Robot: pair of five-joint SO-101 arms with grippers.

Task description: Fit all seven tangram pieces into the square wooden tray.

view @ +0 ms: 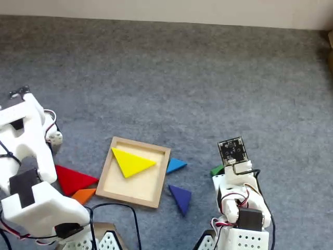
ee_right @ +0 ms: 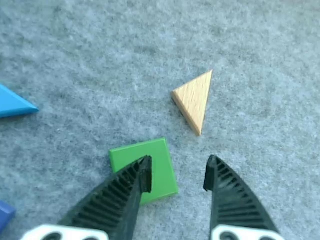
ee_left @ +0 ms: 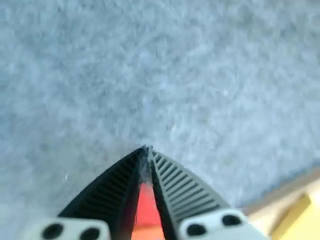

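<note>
Low in the right wrist view, the flat green square piece (ee_right: pixel 155 167) lies under my right gripper (ee_right: pixel 177 172) — fingers apart, one tip over its edge. The square wooden tray (view: pixel 105 166), holding a yellow triangle (view: pixel 132 161), lies centre-left in the high view — my left gripper (ee_left: pixel 146 152), fingers together, is farther off.

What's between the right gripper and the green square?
Nothing visible. The right gripper hangs open directly over the green square, one of its fingers overlapping its edge; the wooden triangle lies apart, beyond it.
</note>
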